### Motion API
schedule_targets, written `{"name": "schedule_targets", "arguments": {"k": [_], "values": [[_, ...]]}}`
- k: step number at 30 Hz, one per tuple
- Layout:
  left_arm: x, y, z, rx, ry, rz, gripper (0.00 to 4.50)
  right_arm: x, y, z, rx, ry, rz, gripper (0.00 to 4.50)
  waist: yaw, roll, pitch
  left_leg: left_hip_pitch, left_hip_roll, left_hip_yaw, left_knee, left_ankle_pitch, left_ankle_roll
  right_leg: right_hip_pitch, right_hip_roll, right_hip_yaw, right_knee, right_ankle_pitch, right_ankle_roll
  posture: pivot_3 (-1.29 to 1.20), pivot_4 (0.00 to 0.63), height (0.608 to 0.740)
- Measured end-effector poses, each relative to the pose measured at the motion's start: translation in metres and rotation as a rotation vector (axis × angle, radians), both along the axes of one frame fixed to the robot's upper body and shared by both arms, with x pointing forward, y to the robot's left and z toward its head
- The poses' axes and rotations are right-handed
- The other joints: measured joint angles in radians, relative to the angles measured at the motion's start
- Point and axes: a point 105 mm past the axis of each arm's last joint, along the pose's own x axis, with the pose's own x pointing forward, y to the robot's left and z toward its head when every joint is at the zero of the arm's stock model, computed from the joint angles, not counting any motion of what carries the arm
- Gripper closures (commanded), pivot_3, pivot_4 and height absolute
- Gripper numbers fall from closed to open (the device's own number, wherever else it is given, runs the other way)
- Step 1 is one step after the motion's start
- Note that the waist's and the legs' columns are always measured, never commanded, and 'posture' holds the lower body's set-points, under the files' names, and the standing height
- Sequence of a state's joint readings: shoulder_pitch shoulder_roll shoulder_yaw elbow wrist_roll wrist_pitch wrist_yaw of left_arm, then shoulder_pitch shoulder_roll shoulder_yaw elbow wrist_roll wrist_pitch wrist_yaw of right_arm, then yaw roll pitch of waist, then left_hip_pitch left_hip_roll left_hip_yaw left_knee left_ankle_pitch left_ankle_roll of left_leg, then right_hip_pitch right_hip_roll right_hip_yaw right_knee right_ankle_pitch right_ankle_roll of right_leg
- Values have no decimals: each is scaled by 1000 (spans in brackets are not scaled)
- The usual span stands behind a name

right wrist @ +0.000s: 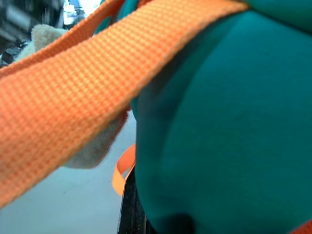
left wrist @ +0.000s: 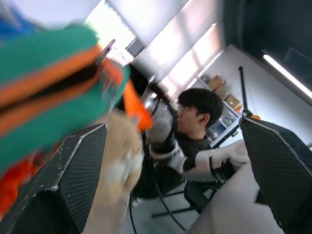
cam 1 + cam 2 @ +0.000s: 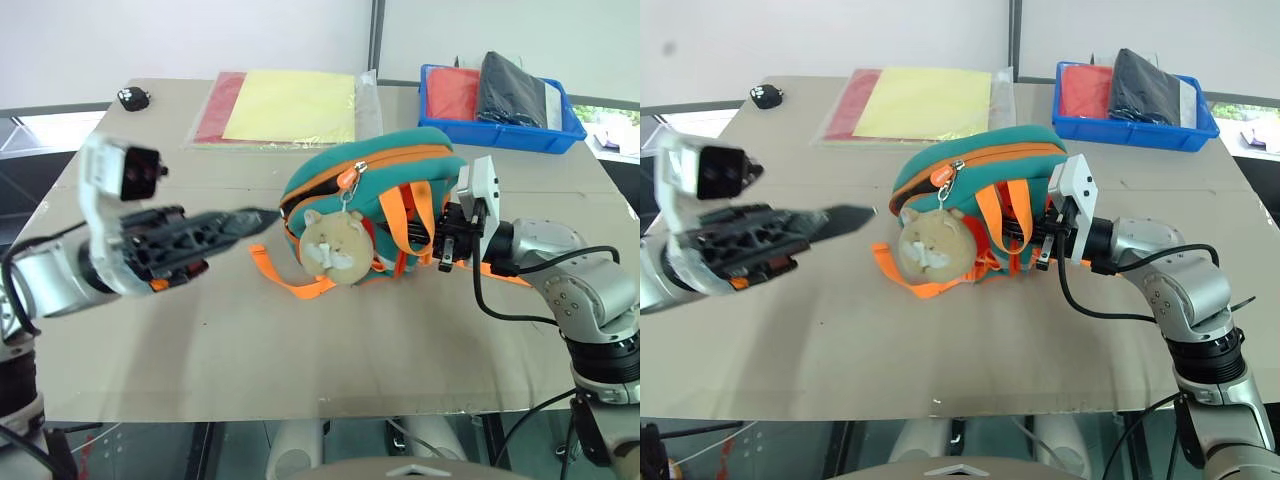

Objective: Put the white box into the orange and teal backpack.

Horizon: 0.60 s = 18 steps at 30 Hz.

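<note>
The orange and teal backpack (image 3: 375,175) lies on its side in the middle of the table, its tan plush charm (image 3: 335,247) hanging at the front. A dark gap shows along its orange zip. My right gripper (image 3: 441,243) is shut among the orange straps (image 1: 87,83) on the backpack's right side, its fingers reaching through a strap loop. My left gripper (image 3: 262,220) hovers just left of the backpack, pointing at it. It is open, fingers (image 2: 73,170) wide apart and nothing between them. The white box is out of view.
A blue bin (image 3: 502,135) holding red and dark items stands at the back right. Yellow and red sheets (image 3: 290,105) in clear sleeves lie at the back middle. A small black object (image 3: 133,97) sits at the far left corner. A person (image 2: 195,122) sits off to the right.
</note>
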<state>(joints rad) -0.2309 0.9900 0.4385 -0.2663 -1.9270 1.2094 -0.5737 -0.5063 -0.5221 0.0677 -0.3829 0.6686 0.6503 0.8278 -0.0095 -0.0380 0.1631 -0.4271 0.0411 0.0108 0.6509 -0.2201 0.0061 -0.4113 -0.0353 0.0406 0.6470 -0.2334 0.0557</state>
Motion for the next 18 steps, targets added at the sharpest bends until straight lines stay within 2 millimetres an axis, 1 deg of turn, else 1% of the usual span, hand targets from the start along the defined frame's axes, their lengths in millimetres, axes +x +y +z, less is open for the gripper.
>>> {"name": "schedule_targets", "arguments": {"k": [2, 4, 6, 7, 9, 11, 12, 15, 17, 18], "values": [[-3, -8, -13, 52, 29, -9, 56, 0, 1, 1, 1, -2, 6, 4500, 0, 0, 0, 0, 0, 0, 0, 0, 0, 0, 0, 0, 0, 0, 0, 0, 150, 740], [-1, -15, -25, 75, 29, 6, 56, -1, 1, 1, 1, -2, 9, 4500, 1, 1, 0, 1, 0, 1, 0, 0, 0, 0, 0, 1, 0, 0, 0, 0, 150, 740], [2, -23, -32, 59, 31, 14, 56, -1, 1, 1, 1, -1, 11, 4500, 1, 0, 0, 1, 0, 1, 0, 0, 0, 0, 0, 1, 0, 0, 0, 0, 150, 740], [7, -30, -39, 38, 41, 26, 56, -1, 1, 1, 1, 3, 13, 4500, 1, 0, 0, 1, 0, 2, 0, 0, 0, 0, 0, 1, 0, 0, 0, 0, 150, 740], [12, -36, -44, 24, 43, 46, 56, -2, 1, 0, 1, 7, 15, 4500, 1, 0, 0, 1, 0, 2, 0, 0, 0, 0, 0, 2, -1, 0, 0, 0, 150, 740], [28, -53, -45, -63, 20, 96, 591, -2, 2, 0, 1, 11, 13, 4500, 6, 0, -1, 0, 0, 1, 0, 0, 0, 0, 0, 2, -1, 0, 0, 0, 150, 740], [31, -57, -47, -72, 21, 107, 859, -2, 2, 1, 2, 10, 11, 4500, 6, -1, -1, 0, 0, 1, 0, 0, 0, 0, 0, 2, -1, 0, 0, 0, 150, 740], [37, -58, -51, -52, 0, 149, 2121, 0, 3, 1, 8, 11, -6, 4500, -3, -1, -1, 1, 0, 2, -1, 0, 0, 0, 1, 2, -1, 0, 0, 0, 150, 740], [39, -57, -50, -55, -13, 164, 3096, 1, 3, 1, 14, 11, -22, 4500, -2, -1, -1, 1, 0, 2, -1, 0, 0, 0, 1, 2, -1, 0, 0, 0, 150, 740], [39, -57, -50, -53, -23, 167, 3472, 3, 3, 1, 16, 9, -38, 4500, -2, -1, -1, 1, 0, 2, -1, 0, 0, 0, 1, 2, -1, 0, 0, 0, 150, 740]]}}
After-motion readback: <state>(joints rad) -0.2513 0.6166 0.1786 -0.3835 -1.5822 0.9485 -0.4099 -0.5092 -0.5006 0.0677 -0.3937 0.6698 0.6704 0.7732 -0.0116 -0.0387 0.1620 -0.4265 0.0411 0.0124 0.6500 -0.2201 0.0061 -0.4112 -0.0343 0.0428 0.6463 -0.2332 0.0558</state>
